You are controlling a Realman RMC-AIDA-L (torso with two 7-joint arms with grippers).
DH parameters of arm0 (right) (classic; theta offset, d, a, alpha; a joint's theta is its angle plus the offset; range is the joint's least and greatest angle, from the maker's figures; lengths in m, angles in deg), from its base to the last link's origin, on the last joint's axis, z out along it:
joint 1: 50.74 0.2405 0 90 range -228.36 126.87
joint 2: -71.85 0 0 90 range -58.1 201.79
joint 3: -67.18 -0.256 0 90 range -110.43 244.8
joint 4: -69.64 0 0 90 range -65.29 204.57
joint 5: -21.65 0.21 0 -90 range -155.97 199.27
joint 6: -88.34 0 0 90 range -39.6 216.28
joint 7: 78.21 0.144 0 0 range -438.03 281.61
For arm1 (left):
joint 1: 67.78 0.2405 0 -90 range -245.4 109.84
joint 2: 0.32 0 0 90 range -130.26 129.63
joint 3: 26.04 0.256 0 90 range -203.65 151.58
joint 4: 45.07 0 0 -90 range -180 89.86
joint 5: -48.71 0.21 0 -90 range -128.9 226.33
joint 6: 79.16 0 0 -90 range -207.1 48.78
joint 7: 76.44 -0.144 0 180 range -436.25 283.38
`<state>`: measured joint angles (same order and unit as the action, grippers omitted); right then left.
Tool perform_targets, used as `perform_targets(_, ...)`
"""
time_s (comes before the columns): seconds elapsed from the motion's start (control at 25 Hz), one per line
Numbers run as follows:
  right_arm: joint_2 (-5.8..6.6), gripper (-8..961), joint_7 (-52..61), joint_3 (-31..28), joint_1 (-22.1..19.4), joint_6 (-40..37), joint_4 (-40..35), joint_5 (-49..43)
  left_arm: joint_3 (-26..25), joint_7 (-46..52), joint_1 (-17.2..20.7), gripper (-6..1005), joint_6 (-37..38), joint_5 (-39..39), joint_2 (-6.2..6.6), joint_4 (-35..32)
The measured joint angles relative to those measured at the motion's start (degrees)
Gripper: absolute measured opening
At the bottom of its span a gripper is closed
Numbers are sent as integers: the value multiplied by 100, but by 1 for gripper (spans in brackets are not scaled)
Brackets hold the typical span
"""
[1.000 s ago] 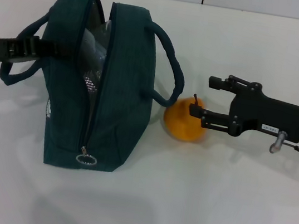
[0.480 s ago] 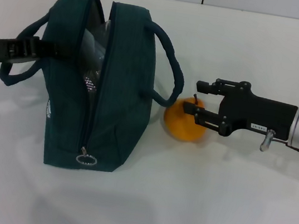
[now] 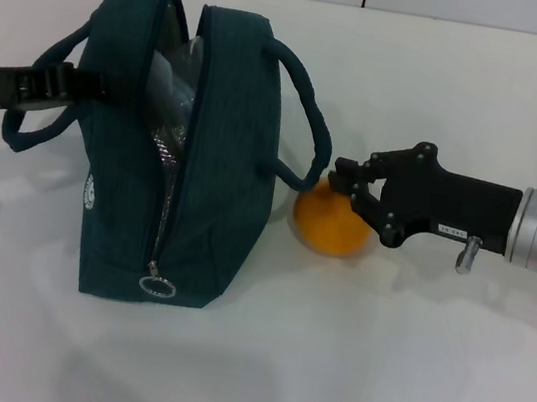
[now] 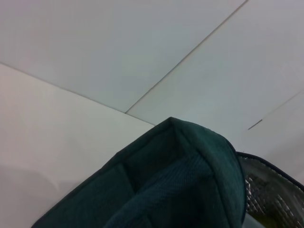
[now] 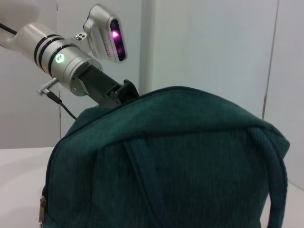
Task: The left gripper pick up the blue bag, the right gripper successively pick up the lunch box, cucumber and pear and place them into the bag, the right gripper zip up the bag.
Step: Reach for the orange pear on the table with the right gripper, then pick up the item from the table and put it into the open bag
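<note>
The blue bag (image 3: 218,163) stands upright on the white table with its top zip open and foil lining (image 3: 160,149) showing. My left gripper (image 3: 81,85) is shut on the bag's left wall near the rim, and it also shows beyond the bag (image 5: 121,92) in the right wrist view. Something clear, which looks like the lunch box (image 3: 171,75), lies inside the opening. The cucumber is hidden. The orange-yellow pear (image 3: 329,225) rests on the table against the bag's right side. My right gripper (image 3: 345,179) is closing and reaching onto the pear's top.
The zip's metal ring pull (image 3: 156,286) hangs at the bag's near end. The bag's right handle (image 3: 308,106) loops over towards the pear. White table (image 3: 376,359) stretches in front and to the right.
My right gripper has moved left onto the pear and closed most of the way. The pear and bag have stayed in place, and the left arm has not moved.
</note>
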<state>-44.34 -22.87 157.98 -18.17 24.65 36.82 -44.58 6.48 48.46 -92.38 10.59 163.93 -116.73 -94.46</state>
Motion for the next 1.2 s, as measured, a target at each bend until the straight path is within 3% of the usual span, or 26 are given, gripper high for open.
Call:
perform_targets(0.12,0,76,-6,-8,4,7,13,25,0,0,-2,44,-4,0,1,0)
perform_targets(0.64,56,29,-72,-127,-42,8,-34,355,0,0,7,44,-11,-6,5,0)
perform_targets(1.2,112,32,-47,-1157,-278,-1100,-49,359,60,6,-10,44,325,-235,-70,-2)
